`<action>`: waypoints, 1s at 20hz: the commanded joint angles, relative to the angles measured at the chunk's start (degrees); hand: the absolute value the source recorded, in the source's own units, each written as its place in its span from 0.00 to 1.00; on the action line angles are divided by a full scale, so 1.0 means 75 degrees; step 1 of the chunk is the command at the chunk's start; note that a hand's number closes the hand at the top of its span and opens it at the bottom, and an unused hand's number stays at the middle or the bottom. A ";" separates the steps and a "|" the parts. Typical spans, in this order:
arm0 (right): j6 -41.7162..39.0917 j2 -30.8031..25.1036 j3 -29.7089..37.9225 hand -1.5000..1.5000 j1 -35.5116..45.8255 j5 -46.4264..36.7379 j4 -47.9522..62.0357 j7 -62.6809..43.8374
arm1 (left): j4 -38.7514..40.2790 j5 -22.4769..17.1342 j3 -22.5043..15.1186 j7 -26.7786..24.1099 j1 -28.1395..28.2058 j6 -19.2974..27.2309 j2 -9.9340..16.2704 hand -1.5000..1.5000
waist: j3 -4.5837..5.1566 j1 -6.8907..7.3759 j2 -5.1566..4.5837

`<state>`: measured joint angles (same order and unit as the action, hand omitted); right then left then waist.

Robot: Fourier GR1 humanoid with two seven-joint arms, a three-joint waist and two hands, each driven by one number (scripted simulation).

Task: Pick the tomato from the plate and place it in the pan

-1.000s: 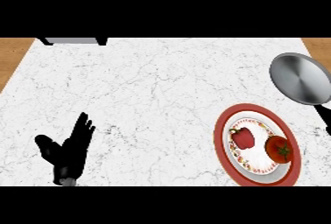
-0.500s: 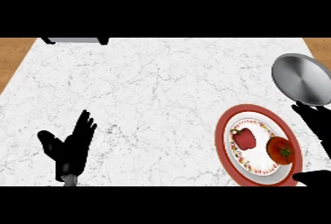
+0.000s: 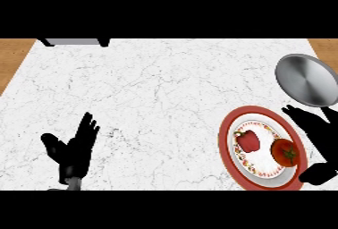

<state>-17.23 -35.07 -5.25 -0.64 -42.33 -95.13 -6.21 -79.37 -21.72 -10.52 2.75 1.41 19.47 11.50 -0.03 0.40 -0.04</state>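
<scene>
**Tomato not yet picked up**

The tomato (image 3: 285, 152) lies on the plate (image 3: 228, 150), beside a red pepper (image 3: 248, 141), just left of the right hand (image 3: 321, 134). That hand's fingers are spread straight and hold nothing. The pan (image 3: 307, 79) sits just beyond the fingertips. Grasp, carry and placing all remain. The left hand (image 3: 71, 150) rests open on the desk (image 3: 165, 89), well apart.

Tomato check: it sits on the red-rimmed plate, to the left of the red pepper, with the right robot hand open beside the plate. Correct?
Not quite. The head view shows the tomato to the right of the red pepper, not the left. The rest holds: both lie on the red-rimmed plate, and the right robot hand is open beside the plate.
</scene>
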 commanded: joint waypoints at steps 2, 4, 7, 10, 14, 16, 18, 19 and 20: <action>-0.0547 0.0117 -0.0055 0.00 -0.0211 -0.0287 0.0067 0.0192 | 0.0304 0.0120 0.0126 -0.0164 -0.0049 -0.0184 -0.0295 0.50 | 0.0006 -0.0063 0.0006; -0.0386 0.0251 -0.0005 0.00 -0.0161 -0.0408 0.0451 0.0543 | 0.0609 -0.0032 0.0554 -0.0421 0.0056 -0.0623 -0.0022 0.50 | 0.0006 -0.0057 0.0004; -0.0089 0.0238 0.0523 0.00 -0.0222 -0.0504 0.0476 0.1118 | -0.0225 0.0192 0.0434 0.0251 0.0283 -0.0408 -0.0007 0.50 | 0.0003 -0.0054 0.0010; 0.0150 0.0948 0.0178 0.00 -0.0336 -0.0688 0.0319 0.0887 | -0.0473 0.0321 0.0299 -0.0002 0.0677 -0.0392 -0.0268 0.50 | 0.0003 -0.0047 0.0012; 0.0082 0.0959 0.0650 0.00 0.0163 -0.0716 0.0554 0.1054 | -0.0752 0.0616 0.0272 0.0680 0.0278 -0.0088 -0.0335 0.50 | 0.0003 -0.0048 0.0012; 0.1110 0.1285 0.0428 0.00 -0.0045 -0.1257 0.1477 0.1662 | -0.0283 0.0306 0.0738 0.0253 0.0411 -0.0769 -0.0065 0.50 | 0.0003 -0.0040 0.0007; 0.0544 0.1303 0.0490 0.00 0.0327 -0.1465 0.1374 0.1283 | -0.0314 0.0791 0.0380 0.0387 0.0357 -0.0337 -0.0550 0.50 | 0.0004 -0.0041 0.0007; 0.0143 0.1191 0.0614 0.00 0.0504 -0.1409 0.1115 0.0956 | -0.0829 0.0645 0.0588 0.0775 0.0318 -0.0400 -0.0268 0.50 | 0.0004 -0.0036 0.0010; 0.1077 0.1367 0.0523 0.00 0.0221 -0.1715 0.1989 0.1551 | -0.0664 0.0666 0.0493 0.0420 0.0663 -0.0556 -0.0367 0.50 | 0.0002 -0.0028 0.0006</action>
<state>-13.23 -26.50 -1.19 1.02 -51.69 -85.40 3.52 -82.73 -17.34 -6.78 5.71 4.05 16.22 9.03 -0.01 0.11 0.04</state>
